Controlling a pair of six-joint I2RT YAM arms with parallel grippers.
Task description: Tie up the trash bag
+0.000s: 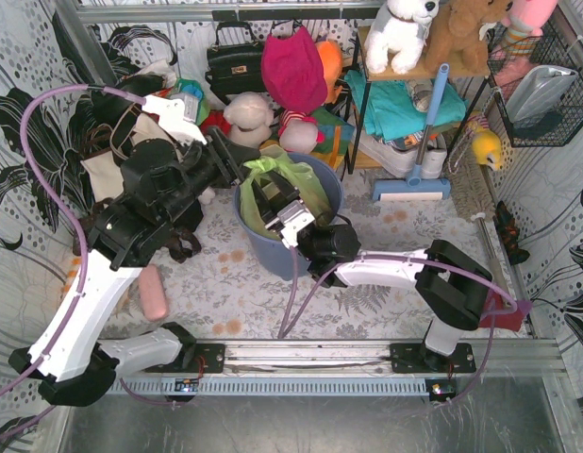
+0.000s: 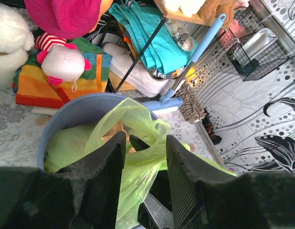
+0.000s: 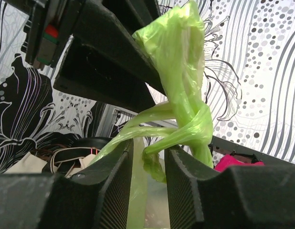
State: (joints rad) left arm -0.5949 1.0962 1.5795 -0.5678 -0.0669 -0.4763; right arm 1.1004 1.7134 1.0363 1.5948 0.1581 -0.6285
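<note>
Left gripper (image 2: 146, 143): fingers apart, straddling the thin translucent lime-green plastic trash bag (image 2: 133, 119). Right gripper (image 3: 148, 153): narrow, twisted bag neck between its fingers; clamping cannot be confirmed. Bag sits inside round blue-grey plastic bin (image 1: 273, 253).

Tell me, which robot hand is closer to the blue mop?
Right. The right hand is over the blue-grey bin, to the left of the blue mop. The left hand is at the bin's far-left rim, farther from the mop.
</note>
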